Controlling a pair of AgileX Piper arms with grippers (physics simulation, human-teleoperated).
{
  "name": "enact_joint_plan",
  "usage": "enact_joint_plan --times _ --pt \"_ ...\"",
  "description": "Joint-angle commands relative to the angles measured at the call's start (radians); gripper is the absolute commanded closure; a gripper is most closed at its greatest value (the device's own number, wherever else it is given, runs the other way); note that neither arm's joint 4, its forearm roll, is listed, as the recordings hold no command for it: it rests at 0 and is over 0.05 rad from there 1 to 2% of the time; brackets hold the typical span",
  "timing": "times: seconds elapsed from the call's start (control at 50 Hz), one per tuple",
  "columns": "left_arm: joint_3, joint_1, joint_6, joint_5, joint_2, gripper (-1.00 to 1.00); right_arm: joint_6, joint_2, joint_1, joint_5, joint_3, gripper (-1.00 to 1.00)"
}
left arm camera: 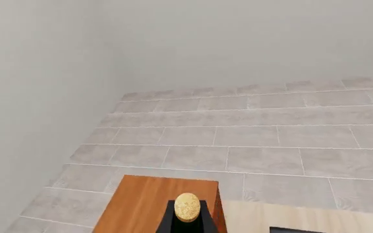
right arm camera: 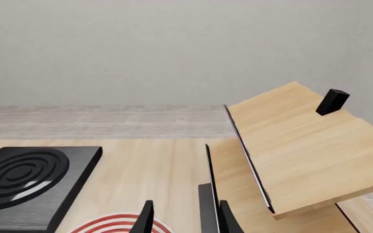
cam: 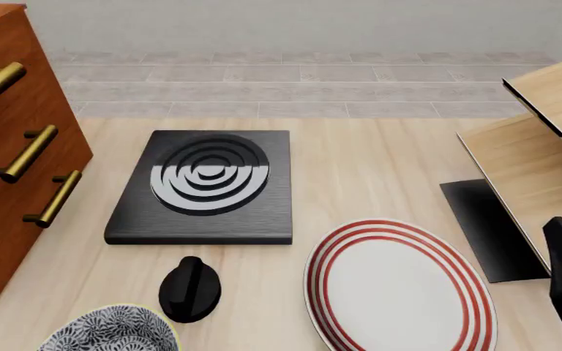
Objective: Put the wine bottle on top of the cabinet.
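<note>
We read the scene left to right. The cabinet [cam: 12, 153] stands at the far-left edge of the bench [cam: 379, 168]; the front view shows its drawer face and brass handles [cam: 25, 153] but neither the left tool nor the wine bottle.

The left wrist view alone gives those: the cork top of the wine bottle [left arm camera: 187, 208] sits at the frame's lower edge, with the cabinet's top panel behind it. The left tool's black fingers show around the bottle's neck, but we cannot tell whether they are clamped on the glass; we judge the bottle is carried, upright, near the cabinet's top edge.

Risks: if the base is lower than the top panel, it may strike the cabinet's side. Set down too near the edge, a tall slim bottle could topple.

Mid-bench lie the black hob [cam: 203, 186], a black knob [cam: 190, 289], a patterned bowl [cam: 110, 333] and a red-striped plate [cam: 398, 289].

At right, the right tool [right arm camera: 185, 218] hovers with fingers apart, holding nothing, beside the pale slanted furniture [right arm camera: 303, 145].
</note>
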Motion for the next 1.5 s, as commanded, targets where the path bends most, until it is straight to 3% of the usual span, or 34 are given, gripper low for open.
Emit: enact_joint_plan --times 0.02,0.04,0.08,0.42,0.78,0.8,1.38,1.5 --pt "0.091 0.118 0.041 -0.092 -0.007 1.00 0.000 0.000 -0.001 0.003 -0.002 -1.00" --pt "0.135 0.130 0.079 -0.119 -0.021 1.00 0.000 0.000 0.000 0.001 0.000 -1.00" --pt "0.145 0.126 0.042 -0.118 -0.022 1.00 -0.001 0.000 0.000 0.000 0.001 -1.00" --pt "0.434 0.177 0.052 -0.287 -0.079 1.00 -0.004 0.000 -0.002 -0.017 0.012 -1.00" --pt "0.550 0.182 0.046 -0.346 -0.111 1.00 -0.004 0.000 -0.004 -0.013 0.005 -1.00" --pt "0.551 0.181 0.046 -0.348 -0.111 -1.00 -0.004 0.000 -0.004 -0.013 0.005 -1.00" --pt "0.605 0.156 0.085 -0.389 -0.186 -1.00 -0.008 0.000 -0.005 -0.013 0.003 -1.00" --pt "0.544 0.153 0.081 -0.358 -0.213 -1.00 -0.009 0.000 -0.005 -0.012 0.002 -1.00"
